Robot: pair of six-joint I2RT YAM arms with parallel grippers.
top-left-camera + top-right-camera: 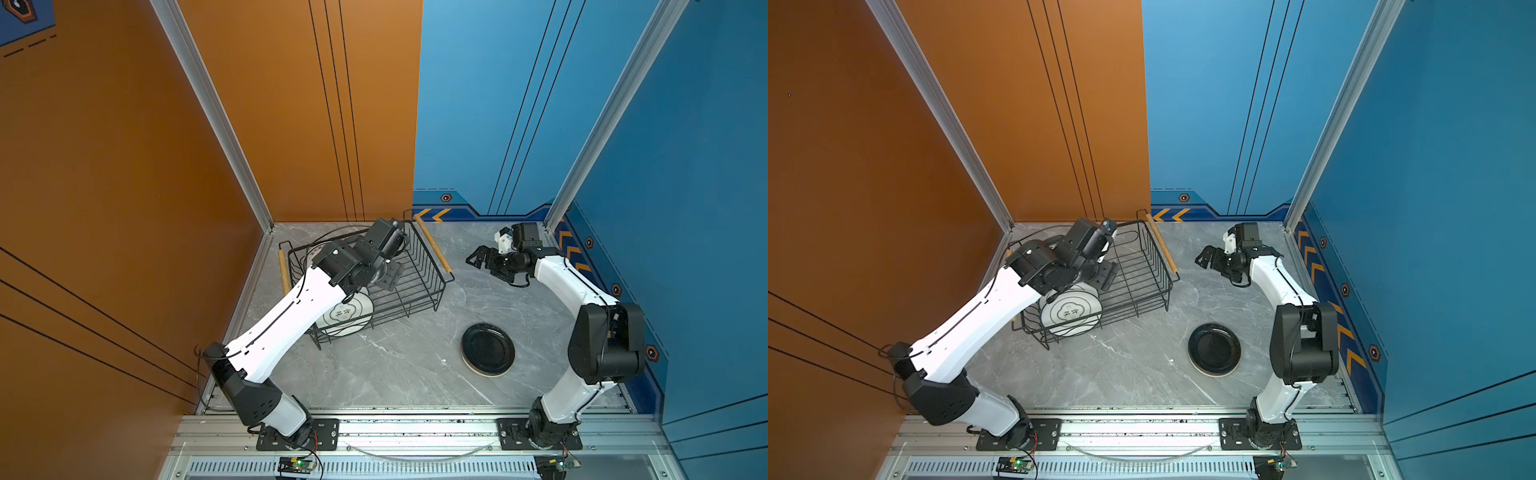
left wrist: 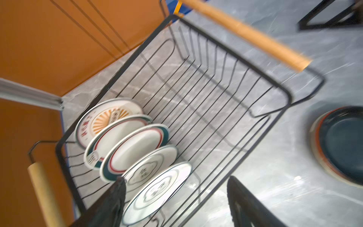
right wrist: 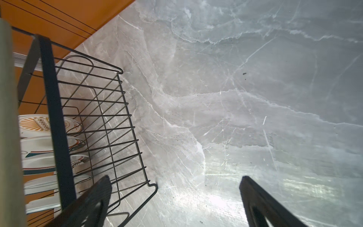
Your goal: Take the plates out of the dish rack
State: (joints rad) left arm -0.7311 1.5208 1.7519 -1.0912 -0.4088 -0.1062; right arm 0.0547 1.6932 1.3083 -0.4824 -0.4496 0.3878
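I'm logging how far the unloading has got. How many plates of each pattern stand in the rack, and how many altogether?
Sunburst plate: 1
Teal-rimmed plates: 2
Floral-mark plates: 2
Total in the rack: 5

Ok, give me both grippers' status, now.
Left gripper: open, empty, near the plates.
Right gripper: open, empty, beside the rack.
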